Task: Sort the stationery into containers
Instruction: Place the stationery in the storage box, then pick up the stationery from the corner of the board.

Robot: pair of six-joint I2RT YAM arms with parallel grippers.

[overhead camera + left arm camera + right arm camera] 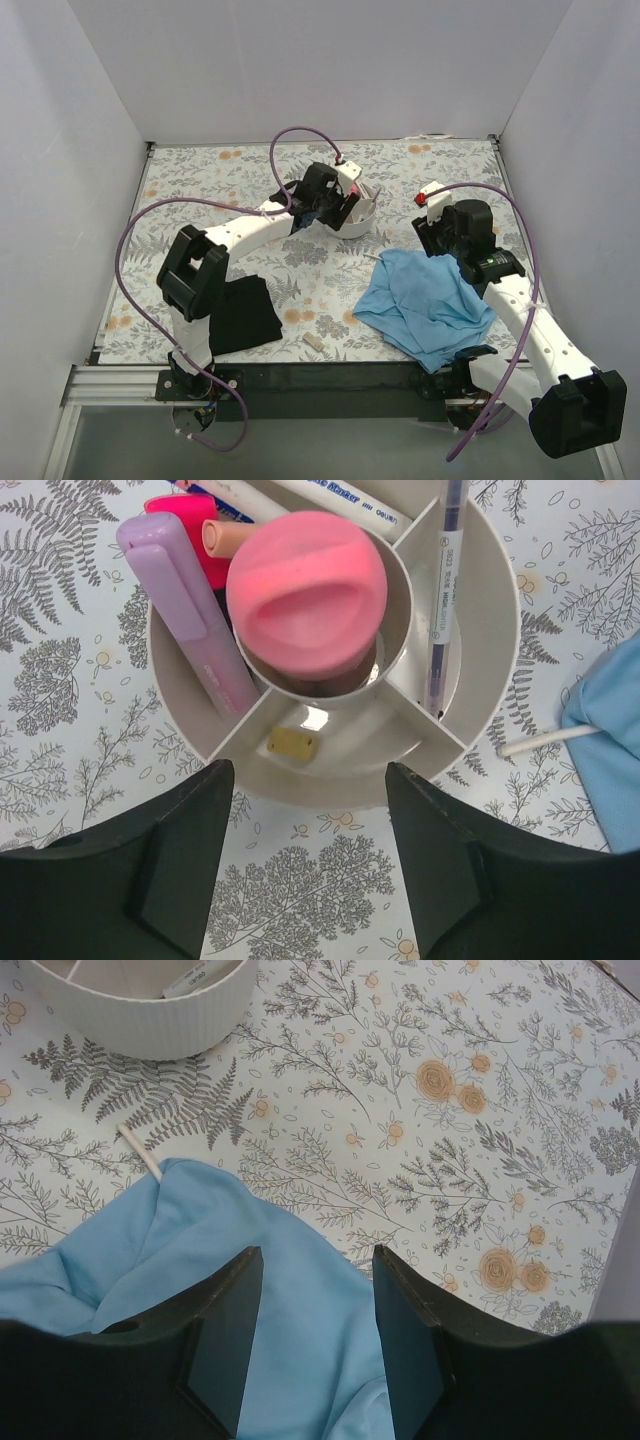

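The white round organiser (480,660) stands mid-table, its compartments split around a centre cup that holds a pink round-topped item (305,590). A lilac highlighter (185,610), a pink one (180,505), a white marker (340,500) and a thin pen (443,600) stand in the compartments. A small yellowish eraser block (293,743) lies alone in the near one. My left gripper (308,775) hangs open just above the organiser's near rim, holding nothing. My right gripper (317,1255) is open over the blue cloth (270,1290). A thin white stick (140,1150) pokes out from under that cloth.
A black cloth (245,312) lies at the front left beside the left arm's base. A small pale block (313,343) rests near the table's front edge. The blue cloth (425,300) covers the front right. White walls enclose the table on three sides.
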